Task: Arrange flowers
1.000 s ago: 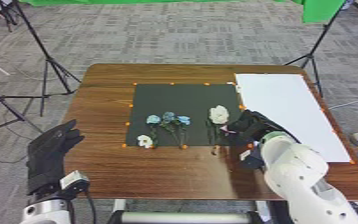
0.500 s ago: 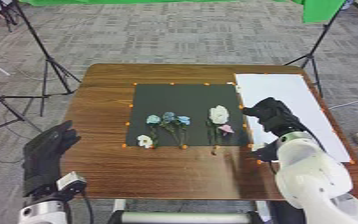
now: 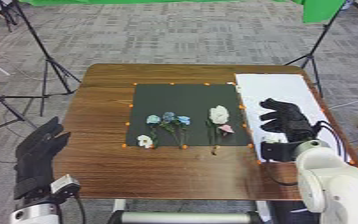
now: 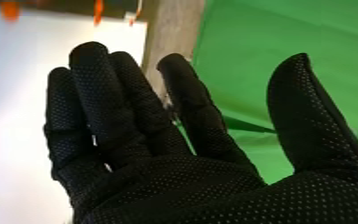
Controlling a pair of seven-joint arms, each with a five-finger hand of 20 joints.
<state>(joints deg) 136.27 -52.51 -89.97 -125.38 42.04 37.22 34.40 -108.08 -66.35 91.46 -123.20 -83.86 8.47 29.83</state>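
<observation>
Three ruffled blue flowers (image 3: 168, 116) here, two white flowers (image 3: 219, 114), one small pink flower (image 3: 226, 129), one flat black mat (image 3: 184, 97), one rectangular white sheet (image 3: 269, 86), one brown wooden table (image 3: 158, 172)!

The right hand (image 3: 293, 122) has nearly straight fingers, the thumb well apart. Beyond it are green fabric (image 4: 286, 30) and a white sheet (image 4: 11, 105)

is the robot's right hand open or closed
Open: the right hand has its fingers extended and its thumb spread wide, with nothing held.
</observation>
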